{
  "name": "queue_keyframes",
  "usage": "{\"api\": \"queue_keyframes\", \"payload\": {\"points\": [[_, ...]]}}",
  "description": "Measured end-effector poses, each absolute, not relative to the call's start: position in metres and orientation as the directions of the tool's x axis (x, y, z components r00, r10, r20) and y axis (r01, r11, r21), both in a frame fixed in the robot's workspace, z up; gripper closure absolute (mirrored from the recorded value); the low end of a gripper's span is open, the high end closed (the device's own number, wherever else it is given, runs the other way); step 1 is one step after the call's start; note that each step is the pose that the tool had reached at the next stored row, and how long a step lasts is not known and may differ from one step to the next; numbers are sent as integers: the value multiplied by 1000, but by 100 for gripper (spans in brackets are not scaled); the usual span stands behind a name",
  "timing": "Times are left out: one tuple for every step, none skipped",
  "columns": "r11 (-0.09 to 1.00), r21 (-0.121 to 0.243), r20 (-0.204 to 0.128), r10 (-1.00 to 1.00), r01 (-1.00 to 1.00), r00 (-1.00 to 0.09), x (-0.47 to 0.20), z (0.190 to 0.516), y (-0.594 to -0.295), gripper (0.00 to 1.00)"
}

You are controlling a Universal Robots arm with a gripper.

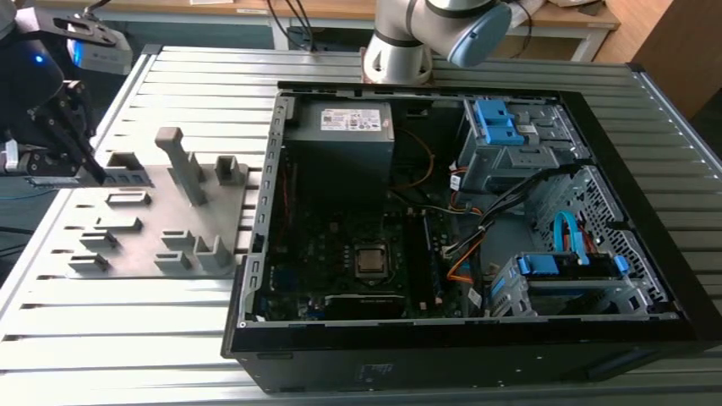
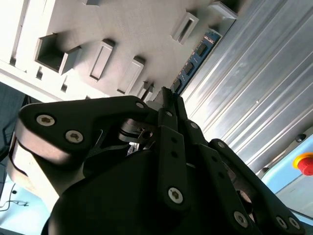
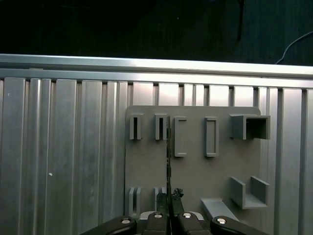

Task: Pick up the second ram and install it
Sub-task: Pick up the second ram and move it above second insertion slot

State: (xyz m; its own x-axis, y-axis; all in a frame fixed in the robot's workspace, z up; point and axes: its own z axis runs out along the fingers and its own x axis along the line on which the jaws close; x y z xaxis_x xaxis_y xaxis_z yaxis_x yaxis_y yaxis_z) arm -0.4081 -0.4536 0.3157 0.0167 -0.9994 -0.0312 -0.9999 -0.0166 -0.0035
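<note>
Gripper (image 3: 169, 197): by the worktop's (image 1: 147, 338) edge on the exterior view's left, above the outer edge of the holder block (image 1: 141, 241). Its fingers are pressed together, pinching the second ram (image 2: 195, 58).
Second ram: held on edge between the fingertips. It runs along the holder block's outer row of slots, just beside the bare slats.
Holder block: grey, with upright posts; it sits between the gripper and the computer case (image 1: 474, 355).
Computer case: open, on the worktop's side at the exterior view's right, well apart from the stick. The processor (image 1: 370, 260) lies mid-board.
Doing it well: this looks like the pick-up. It wants a square, centred pinch, with the stick upright and level and its ends clear of the slot walls so it does not twist.
Hard to tell: whether the stick's lower edge sits in a slot or hangs free. The case's memory sockets are lost in shadow, and the exterior view's left margin cuts off part of the gripper.
</note>
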Motion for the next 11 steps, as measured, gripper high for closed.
{"api": "queue_keyframes", "payload": {"points": [[-17,-3,-31,-999,-1000,17,-408,317,-454,86],[-17,-3,-31,-999,-1000,17,-408,318,-454,86],[-17,-3,-31,-999,-1000,17,-408,319,-454,86],[-17,-3,-31,-999,-1000,17,-408,320,-454,86],[-17,-4,-31,-999,-1000,17,-408,321,-454,86],[-17,-3,-31,-999,-1000,17,-408,323,-454,86],[-17,-3,-31,-999,-1000,17,-408,324,-454,86],[-17,-3,-31,-999,-1000,17,-408,325,-454,86],[-17,-3,-31,-999,-1000,17,-408,326,-454,86],[-17,-3,-31,-999,-1000,17,-408,326,-454,86],[-17,-4,-31,-999,-1000,17,-408,327,-454,86]]}}
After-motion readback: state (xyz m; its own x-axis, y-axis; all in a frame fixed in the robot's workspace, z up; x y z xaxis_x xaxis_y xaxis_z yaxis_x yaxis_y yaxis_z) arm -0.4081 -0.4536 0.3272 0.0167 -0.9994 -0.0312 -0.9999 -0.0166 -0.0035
